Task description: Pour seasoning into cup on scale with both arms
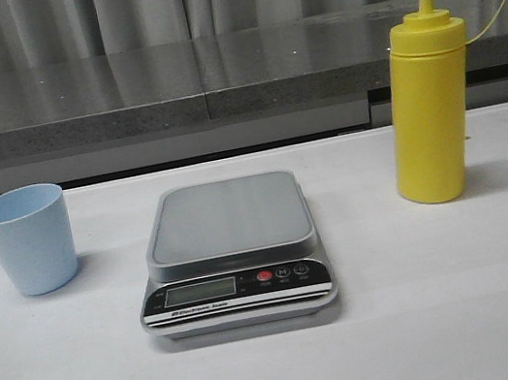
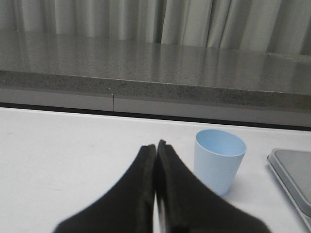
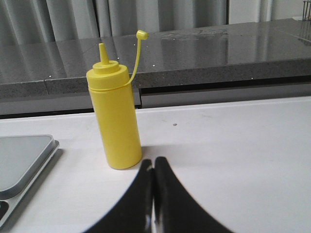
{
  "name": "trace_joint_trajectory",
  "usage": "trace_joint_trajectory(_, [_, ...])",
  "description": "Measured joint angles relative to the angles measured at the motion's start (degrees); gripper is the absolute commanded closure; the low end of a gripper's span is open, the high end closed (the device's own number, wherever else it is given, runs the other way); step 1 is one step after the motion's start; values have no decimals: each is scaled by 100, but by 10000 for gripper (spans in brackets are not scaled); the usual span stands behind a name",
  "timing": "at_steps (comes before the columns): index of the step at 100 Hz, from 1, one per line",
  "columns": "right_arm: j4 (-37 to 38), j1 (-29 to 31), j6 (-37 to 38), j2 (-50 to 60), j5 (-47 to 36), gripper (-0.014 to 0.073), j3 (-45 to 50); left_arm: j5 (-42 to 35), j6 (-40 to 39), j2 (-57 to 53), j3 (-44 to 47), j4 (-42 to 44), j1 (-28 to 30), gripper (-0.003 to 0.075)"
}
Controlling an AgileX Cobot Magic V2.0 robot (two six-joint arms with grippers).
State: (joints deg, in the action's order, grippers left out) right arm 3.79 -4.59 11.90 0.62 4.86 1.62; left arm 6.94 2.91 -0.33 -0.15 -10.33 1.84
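The scale (image 1: pixel 233 253) sits nearest on the white desk (image 1: pixel 472 309), platform bare; the seasoning (image 1: pixel 429 110) stands upright to its right, the cup (image 1: pixel 28 240) to its left, both apart from it. Only the wrist views show each pincer, left (image 2: pixel 156 145) and right (image 3: pixel 153 162), clenched and empty. Best to release the left pincer and grasp the cup mid-wall.

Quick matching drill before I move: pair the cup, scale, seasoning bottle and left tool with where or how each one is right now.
Things:
1. light blue cup
2. digital kitchen scale
3. yellow seasoning bottle
4. left tool

States:
A. upright on the table's right side, nozzle uncapped
B. shut, holding nothing
C. centre of the table, platform bare
D. on the table left of the scale, empty

Pairs: 1-D, 2-C, 3-A, 4-B
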Motion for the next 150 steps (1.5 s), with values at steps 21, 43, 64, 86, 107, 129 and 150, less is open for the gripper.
trace_joint_trajectory(21, [0,0,0,0,0,653,0,296,0,550,-623,-109,0,741])
trace_joint_trajectory(43, [0,0,0,0,0,653,0,1262,40,1733,-1889,-109,0,741])
trace_joint_trajectory(64, [0,0,0,0,0,653,0,2014,270,3120,-3000,-109,0,740])
trace_joint_trajectory(86, [0,0,0,0,0,653,0,2159,564,4466,-3770,-109,0,573])
trace_joint_trajectory(107, [0,0,0,0,0,653,0,2159,633,5518,-4373,-109,-300,257])
trace_joint_trajectory(129, [0,0,0,0,0,653,0,2159,646,6659,-5096,-109,-782,262])
trace_joint_trajectory(150, [0,0,0,0,0,653,0,2430,646,7807,-5755,-109,-852,262])
